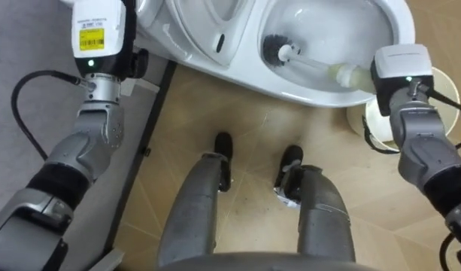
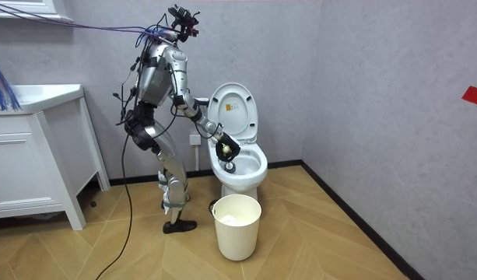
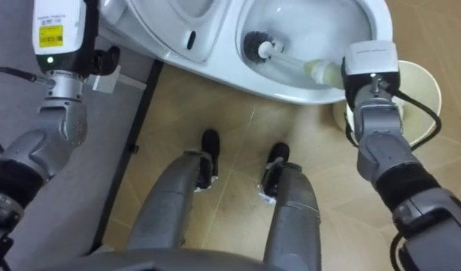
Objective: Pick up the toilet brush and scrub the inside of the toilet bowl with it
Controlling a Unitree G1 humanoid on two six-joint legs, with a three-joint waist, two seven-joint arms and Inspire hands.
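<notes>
Scrubbing is judged to be the step in hand. The toilet brush point(image 1: 309, 63) is gripped at its pale handle end by the right hand point(image 1: 399, 69), whose fingers are seen in the room view curled about it. The dark bristle head is set down inside the toilet bowl point(image 1: 290, 92), toward the side nearest the raised lid point(image 2: 232, 109). The left hand point(image 1: 98, 34) is held up beside that lid; how its fingers are set cannot be told.

For a good result, the bristles should be pressed against the porcelain and swept round the wall and under the rim. The head is best kept below the rim so that nothing is flicked onto the wooden floor point(image 1: 253, 143).

Nothing but the brush head is seen in the bowl. A pale bucket point(image 2: 238, 233) is placed just beside the toilet, by the robot's right side. Its inside looks white, and whether anything lies in it cannot be told.
</notes>
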